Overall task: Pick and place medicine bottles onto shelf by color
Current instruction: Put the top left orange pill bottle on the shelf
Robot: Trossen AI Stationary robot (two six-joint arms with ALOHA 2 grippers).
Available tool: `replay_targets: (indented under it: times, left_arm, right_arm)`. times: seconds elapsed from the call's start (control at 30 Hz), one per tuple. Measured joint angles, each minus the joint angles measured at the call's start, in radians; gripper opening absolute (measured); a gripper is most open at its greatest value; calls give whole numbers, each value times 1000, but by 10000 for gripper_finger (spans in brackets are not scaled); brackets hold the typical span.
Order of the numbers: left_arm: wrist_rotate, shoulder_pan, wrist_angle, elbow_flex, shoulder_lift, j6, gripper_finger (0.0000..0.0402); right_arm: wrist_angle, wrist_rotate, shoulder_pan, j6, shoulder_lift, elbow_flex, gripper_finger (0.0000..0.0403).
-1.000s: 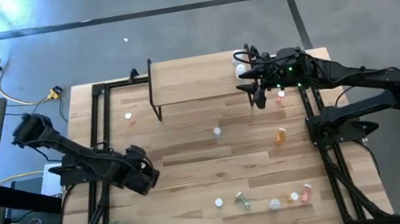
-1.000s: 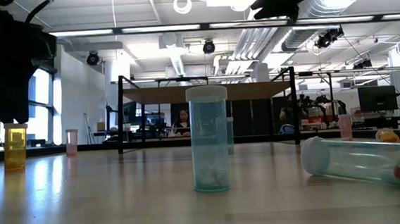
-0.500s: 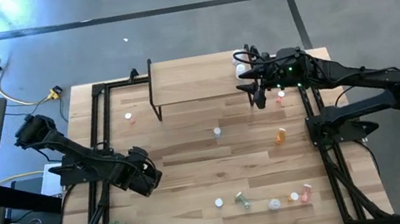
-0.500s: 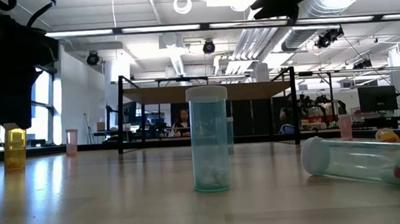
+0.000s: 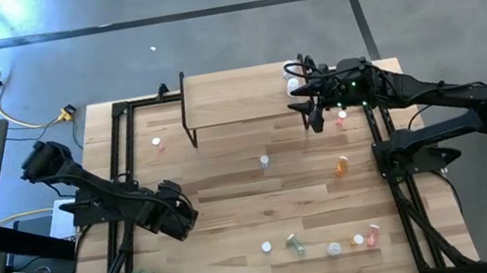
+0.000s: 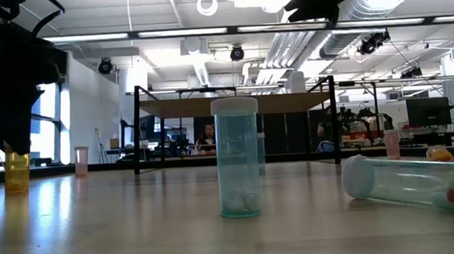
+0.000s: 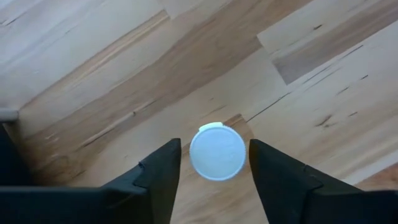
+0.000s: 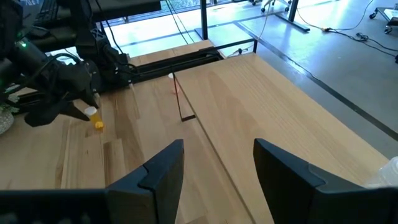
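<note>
orange bottle (image 8: 94, 118) near the shelf's (image 5: 236, 93) left leg is bracketed by the left gripper (image 7: 214, 165), jaws parted, white cap between them; closing seems in hand. right gripper (image 8: 214, 163) is held open over the shelf.

Wooden table (image 5: 230, 173) carries scattered medicine bottles (image 5: 341, 167) and the raised shelf (image 5: 237, 97).

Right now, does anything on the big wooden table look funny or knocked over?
Yes. Near the front edge, a clear bottle with a white cap lies tipped on its side, while the pale green bottle beside it stands upright. Nothing looks spilled or broken. In the high view the light-wood shelf holds two white-capped bottles at its right end.
</note>
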Motion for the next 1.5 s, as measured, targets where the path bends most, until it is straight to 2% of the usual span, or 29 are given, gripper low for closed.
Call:
replay_targets:
  times: [0.57, 0.93, 1.17, 1.5]
  left_arm:
    - [0, 0, 7, 0, 16, 23, 111]
    - [-6, 0, 6, 14, 5, 64, 111]
    - [-24, 48, 0, 77, -30, 216, 111]
    - [-16, 204, -46, 226, -43, 544, 111]
  right_arm:
    - [0, 0, 0, 0, 0, 0, 184]
    - [0, 0, 0, 0, 0, 0, 184]
    - [-1, 0, 0, 5, 0, 0, 184]
    - [-7, 0, 0, 8, 14, 0, 184]
